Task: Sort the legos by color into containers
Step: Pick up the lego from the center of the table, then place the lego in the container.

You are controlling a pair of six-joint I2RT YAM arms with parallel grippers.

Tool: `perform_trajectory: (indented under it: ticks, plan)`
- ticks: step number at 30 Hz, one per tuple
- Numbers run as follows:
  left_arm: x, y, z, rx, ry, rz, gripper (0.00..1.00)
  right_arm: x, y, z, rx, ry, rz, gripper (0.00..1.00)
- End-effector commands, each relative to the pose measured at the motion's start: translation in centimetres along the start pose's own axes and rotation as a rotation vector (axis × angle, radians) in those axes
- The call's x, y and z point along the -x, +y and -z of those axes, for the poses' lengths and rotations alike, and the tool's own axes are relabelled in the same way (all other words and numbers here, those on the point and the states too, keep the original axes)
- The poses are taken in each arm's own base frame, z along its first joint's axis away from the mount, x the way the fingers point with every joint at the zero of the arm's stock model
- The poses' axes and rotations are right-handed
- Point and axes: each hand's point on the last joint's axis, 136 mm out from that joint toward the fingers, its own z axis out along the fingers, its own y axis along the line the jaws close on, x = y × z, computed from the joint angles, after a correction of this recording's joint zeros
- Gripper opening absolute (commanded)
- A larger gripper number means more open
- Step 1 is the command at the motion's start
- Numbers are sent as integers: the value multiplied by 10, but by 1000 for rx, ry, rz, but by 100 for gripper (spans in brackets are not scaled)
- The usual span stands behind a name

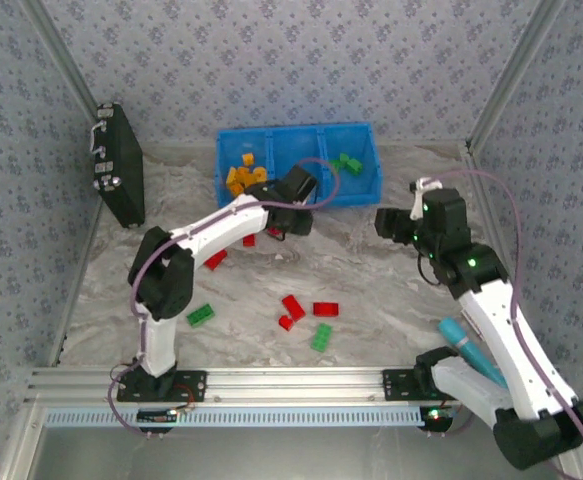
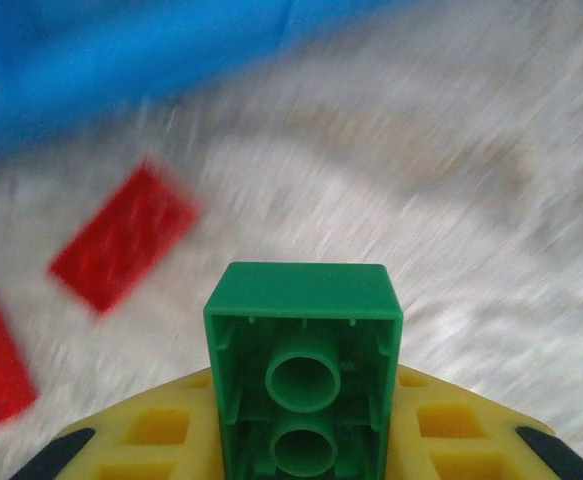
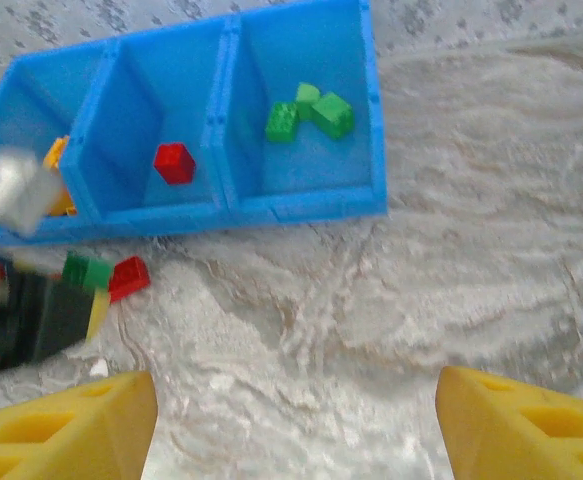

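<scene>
Green brick (image 2: 303, 300) sits clenched in your left tool (image 2: 301, 430), long axis pointing forward out of the jaws. Its target, the right cell (image 3: 306, 165) of the blue bin (image 3: 301, 208), lies ahead and to the right of that tool, beyond the front wall. Your right tool (image 3: 296, 420) hangs released, empty. The right wrist view gives you the cells' contents; the left wrist view, the brick's hollow underside.
</scene>
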Motion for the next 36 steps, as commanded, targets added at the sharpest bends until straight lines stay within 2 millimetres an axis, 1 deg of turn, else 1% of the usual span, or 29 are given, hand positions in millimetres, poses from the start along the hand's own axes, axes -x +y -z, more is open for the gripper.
perform_trajectory:
  ticks: [1,2,3,5,7,8,11,13,14,15,17,19,22,25,28,31,33,36]
  plan:
    - [51,-29,-7,-80,-105,-23,24,-35,-18,15,-50,63,-80,76]
    - [70,-38,-5,-97,-142,-26,24,-43,-18,18,-42,72,-97,76]
    - [83,-45,-8,-112,-165,-25,24,-49,-18,21,-32,78,-112,76]
    - [103,-58,-15,-140,-202,-20,24,-60,-18,24,-15,95,-125,76]
    - [115,-64,-27,-151,-218,-17,24,-70,-18,24,-11,121,-139,76]
    - [124,-68,-30,-158,-240,-14,24,-75,-19,23,-8,134,-145,76]
    - [134,-72,-48,-155,-260,-10,26,-89,-18,20,7,161,-169,76]
    - [141,-69,-60,-140,-291,6,29,-99,-16,17,24,180,-187,76]
    - [148,-70,-66,-143,-328,11,31,-104,-15,14,31,191,-194,76]
    - [151,-68,-72,-134,-344,13,33,-110,-16,12,33,203,-201,76]
    - [152,-64,-83,-121,-354,21,43,-119,-16,7,37,220,-206,76]
    - [153,-60,-87,-118,-354,29,50,-126,-16,3,41,237,-213,76]
    - [154,-58,-87,-118,-353,32,52,-131,-13,-2,59,253,-217,76]
    - [162,-65,-77,-152,-383,29,52,-138,-11,-5,74,275,-235,75]
    - [177,-74,-54,-199,-434,18,52,-154,-9,-8,86,310,-276,75]
    - [193,-81,-16,-230,-488,-8,52,-168,-6,-9,105,340,-316,74]
    - [201,-85,16,-242,-521,-38,52,-179,0,-7,130,366,-350,74]
    - [207,-91,65,-253,-562,-97,53,-191,12,-7,174,416,-385,74]
